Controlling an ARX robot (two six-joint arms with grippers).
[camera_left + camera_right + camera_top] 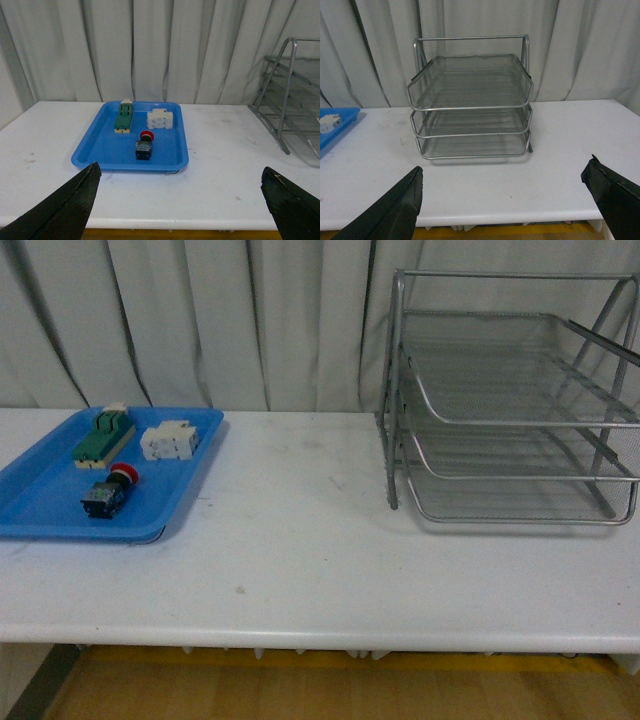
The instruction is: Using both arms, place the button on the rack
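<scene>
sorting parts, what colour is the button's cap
Red, on a dark body; the button shows best in the left wrist view.

The rack (397,390) is silvery wire-mesh metal, the tray (40,495) glossy blue plastic.

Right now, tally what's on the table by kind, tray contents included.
Blue tray: 1
Red-capped button: 1
Green-and-cream block: 1
White block: 1
Wire rack: 1
Total: 5
</scene>
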